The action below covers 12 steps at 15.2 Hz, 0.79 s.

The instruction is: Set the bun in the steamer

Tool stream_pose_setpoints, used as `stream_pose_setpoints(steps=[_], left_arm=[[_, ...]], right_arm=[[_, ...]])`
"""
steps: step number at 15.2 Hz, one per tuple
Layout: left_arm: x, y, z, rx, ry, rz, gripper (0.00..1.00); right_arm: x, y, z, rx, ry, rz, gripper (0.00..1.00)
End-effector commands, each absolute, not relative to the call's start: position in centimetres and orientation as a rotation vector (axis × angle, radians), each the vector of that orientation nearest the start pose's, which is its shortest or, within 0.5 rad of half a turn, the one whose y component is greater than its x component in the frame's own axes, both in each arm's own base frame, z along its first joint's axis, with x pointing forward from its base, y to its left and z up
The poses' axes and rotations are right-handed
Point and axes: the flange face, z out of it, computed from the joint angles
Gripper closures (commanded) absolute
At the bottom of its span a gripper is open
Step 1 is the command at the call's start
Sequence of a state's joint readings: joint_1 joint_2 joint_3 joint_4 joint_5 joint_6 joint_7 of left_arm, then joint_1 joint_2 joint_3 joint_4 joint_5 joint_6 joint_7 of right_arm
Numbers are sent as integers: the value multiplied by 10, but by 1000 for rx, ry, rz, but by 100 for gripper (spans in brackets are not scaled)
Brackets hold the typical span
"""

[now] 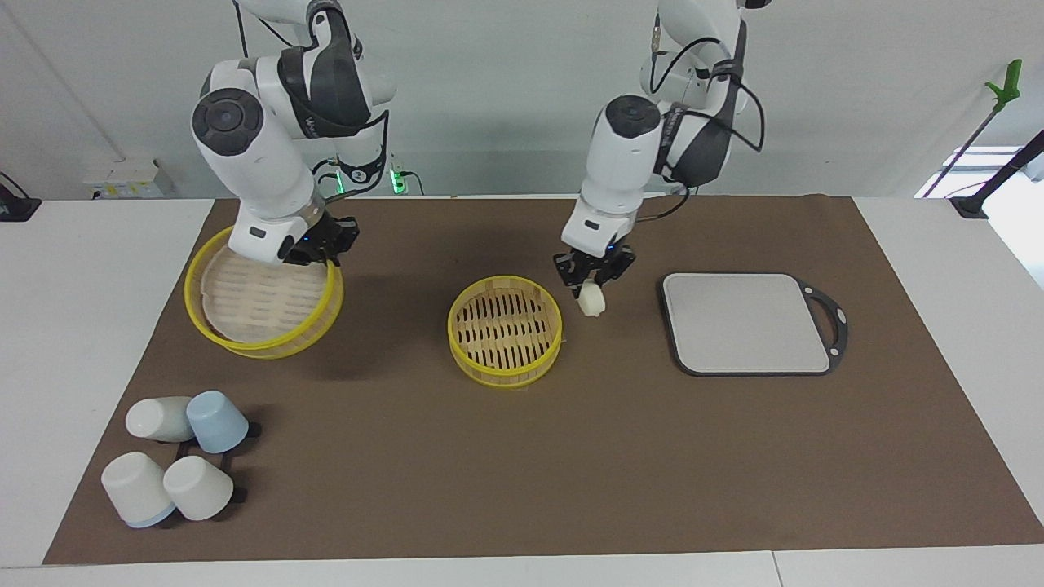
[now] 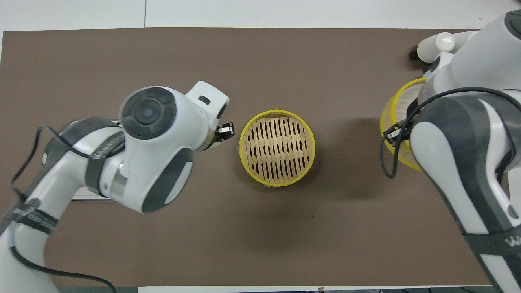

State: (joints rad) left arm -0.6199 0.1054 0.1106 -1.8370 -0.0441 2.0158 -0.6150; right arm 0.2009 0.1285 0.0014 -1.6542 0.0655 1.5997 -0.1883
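The bun (image 1: 591,301), a small cream-white lump, hangs in my left gripper (image 1: 590,287), which is shut on it. It is held above the mat just beside the rim of the steamer basket (image 1: 506,377), between the basket and the grey board. The basket stands empty mid-table and also shows in the overhead view (image 2: 243,138). There the left gripper (image 2: 225,130) shows only its tip and the bun is hidden. My right gripper (image 1: 316,249) is shut on the rim of the steamer's top piece (image 1: 261,306) and holds it tilted above the mat at the right arm's end.
A flat grey dark-edged board (image 1: 746,322) lies toward the left arm's end. Several white and pale-blue cups (image 1: 179,465) lie on a black rack at the right arm's end, farther from the robots than the top piece. Some cups show in the overhead view.
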Motion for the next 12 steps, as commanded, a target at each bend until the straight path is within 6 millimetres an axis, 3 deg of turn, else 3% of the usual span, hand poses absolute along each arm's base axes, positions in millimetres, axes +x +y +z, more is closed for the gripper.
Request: stream_pose_setpoints(steps=[1,3,4,6,9,12], left_arm=[[538,-205,480,-3189,-100,24,65],[545,-126,464,-3186,49,71,65],[543,-88,451,-3188,136,89,65],[532,-31,420,-3186,274,53,65],[513,-2,366,-3170,339,-33,65],[498,3,327,-3150,394,-82,64]], right_arm=[[543,268,505,-3023,-469,121,100],[535,344,481,-3009,-529,39,100],[535,365,469,-2998,-523,-2,100],[536,384,451,-2987,-481,-49,100],[523,424,418,-2986,-435,-63,100],[524,429,404,-2981,-402,-82,100]])
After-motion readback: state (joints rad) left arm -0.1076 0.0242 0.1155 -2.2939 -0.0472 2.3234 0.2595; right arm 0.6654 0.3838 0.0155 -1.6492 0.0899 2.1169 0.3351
